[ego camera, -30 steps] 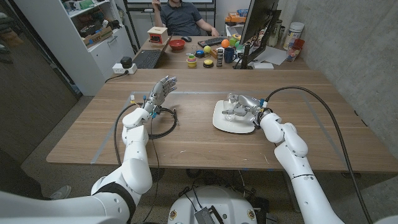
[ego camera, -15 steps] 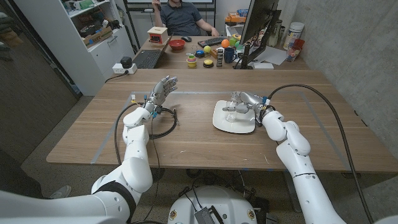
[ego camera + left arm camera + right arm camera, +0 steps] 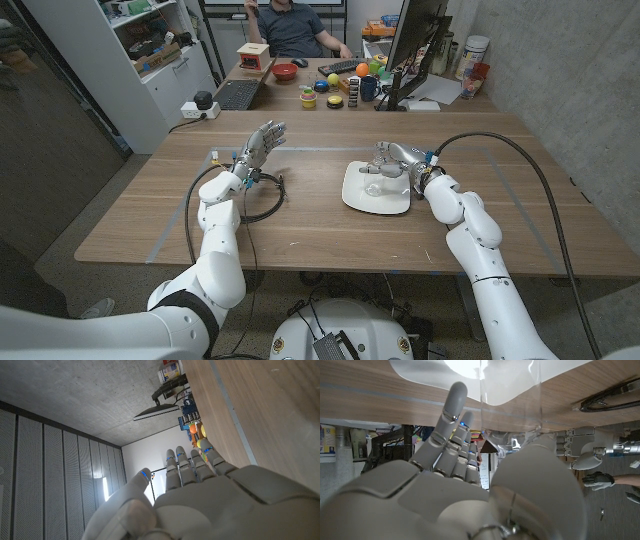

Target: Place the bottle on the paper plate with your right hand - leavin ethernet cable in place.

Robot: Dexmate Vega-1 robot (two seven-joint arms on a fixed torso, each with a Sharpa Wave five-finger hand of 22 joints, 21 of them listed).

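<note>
One bottle (image 3: 372, 172) (clear, wrist view) on plate (image 3: 358, 194)

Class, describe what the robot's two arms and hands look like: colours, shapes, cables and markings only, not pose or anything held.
Both arms are glossy white, built of rounded segments. The left hand and right hand are pale grey with jointed fingers and small blue marks at the joints. A thick black cable loops from the right wrist; a thinner black cable runs from the left wrist.
</note>
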